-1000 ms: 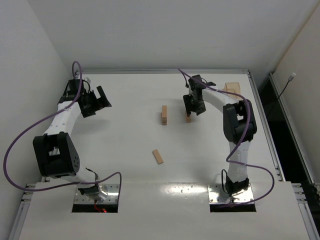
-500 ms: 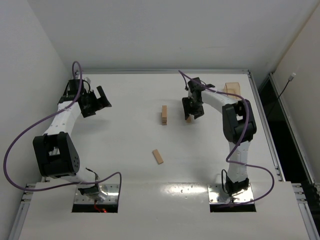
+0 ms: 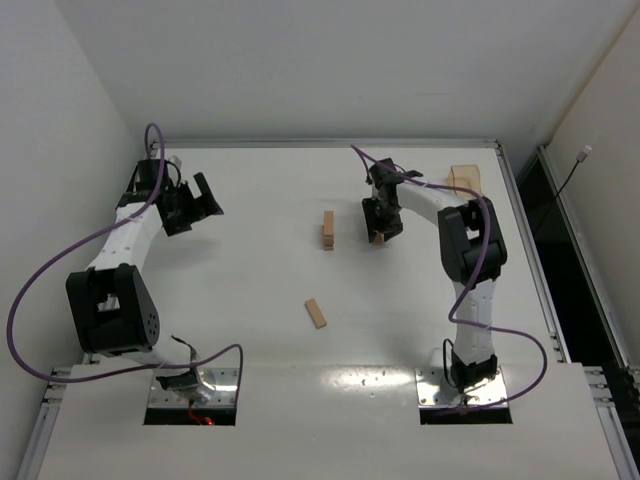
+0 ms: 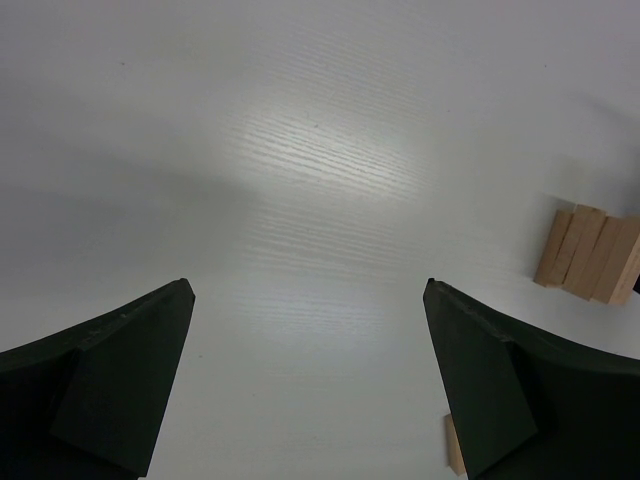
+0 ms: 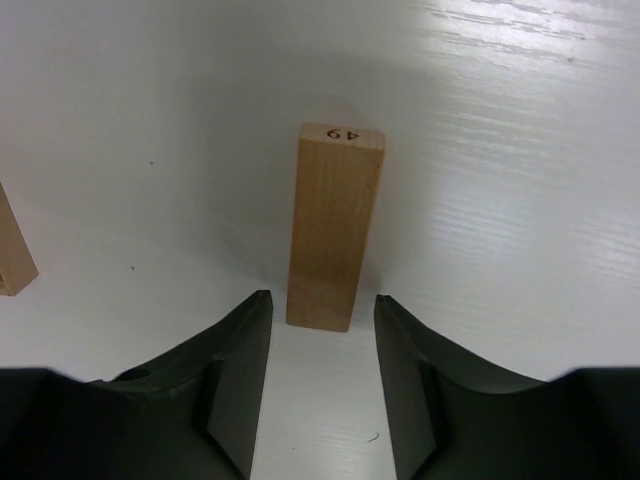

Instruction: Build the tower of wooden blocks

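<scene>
The right pincer point(image 5: 322, 305) is held low over the worktop point(image 5: 520, 150). Its two fingers are set apart, one on each side of the near end of a wood block point(image 5: 335, 225). A thin gap is seen on both sides, so nothing is gripped yet. The pincer is likely lined up this way so the block can be squeezed and lifted. The tower point(image 3: 328, 230), a small stack, is found near the block, on its left. A loose block point(image 3: 316, 313) is seen lying closer to the arms. The left pincer point(image 4: 308, 300) is held wide and far off, with nothing in it, likely to be out of the way.
</scene>
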Tool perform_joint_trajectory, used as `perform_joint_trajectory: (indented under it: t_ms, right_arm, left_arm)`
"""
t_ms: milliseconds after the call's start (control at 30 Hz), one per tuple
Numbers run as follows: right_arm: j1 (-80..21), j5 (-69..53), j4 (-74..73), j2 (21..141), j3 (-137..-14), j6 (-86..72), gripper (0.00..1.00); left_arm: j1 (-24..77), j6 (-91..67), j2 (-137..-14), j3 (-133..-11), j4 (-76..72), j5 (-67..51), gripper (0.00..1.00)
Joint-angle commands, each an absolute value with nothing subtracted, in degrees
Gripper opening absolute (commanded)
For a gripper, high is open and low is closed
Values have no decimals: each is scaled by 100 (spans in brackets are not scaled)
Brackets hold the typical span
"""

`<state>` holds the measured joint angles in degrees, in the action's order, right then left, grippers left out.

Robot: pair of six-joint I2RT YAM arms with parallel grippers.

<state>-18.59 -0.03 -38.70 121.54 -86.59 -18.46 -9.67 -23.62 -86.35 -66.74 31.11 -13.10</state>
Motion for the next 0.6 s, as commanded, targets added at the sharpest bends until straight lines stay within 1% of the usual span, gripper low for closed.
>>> perform_joint_trajectory:
  t_ms: [0, 167, 200, 233, 267, 333, 533, 567]
  right_arm:
    - [-1951, 167, -3867, 12226, -8930, -1995, 38]
    - [-2004, 220, -3867, 12287, -8991, -2048, 31]
    - [-2004, 220, -3867, 12287, -8991, -2048, 31]
    - [-2004, 281, -3867, 12287, -8991, -2048, 29]
    - [-2004, 281, -3867, 12287, -8991, -2048, 29]
    - [-2004, 342, -3867, 12287, -8991, -2048, 23]
    - [-2004, 448, -3806, 11857, -8649, -2101, 13]
    - [-2004, 448, -3806, 11778, -8596, -2101, 9]
  left_arm:
    - [-949, -2460, -8420, -6627, 2979, -1380, 100]
    - [-949, -2461, -8420, -6627, 2979, -1380, 100]
    - [-949, -2461, -8420, -6627, 2979, -1380, 100]
    - [-949, -2461, -8420, -6627, 2979, -1380, 100]
    - [-949, -2461, -8420, -6627, 2979, -1380, 100]
    - [-949, -2461, -8420, -6627, 2979, -1380, 100]
    - [-949, -2461, -8420, -6627, 2979, -1380, 100]
    - [-949, -2461, -8420, -6627, 2979, -1432, 100]
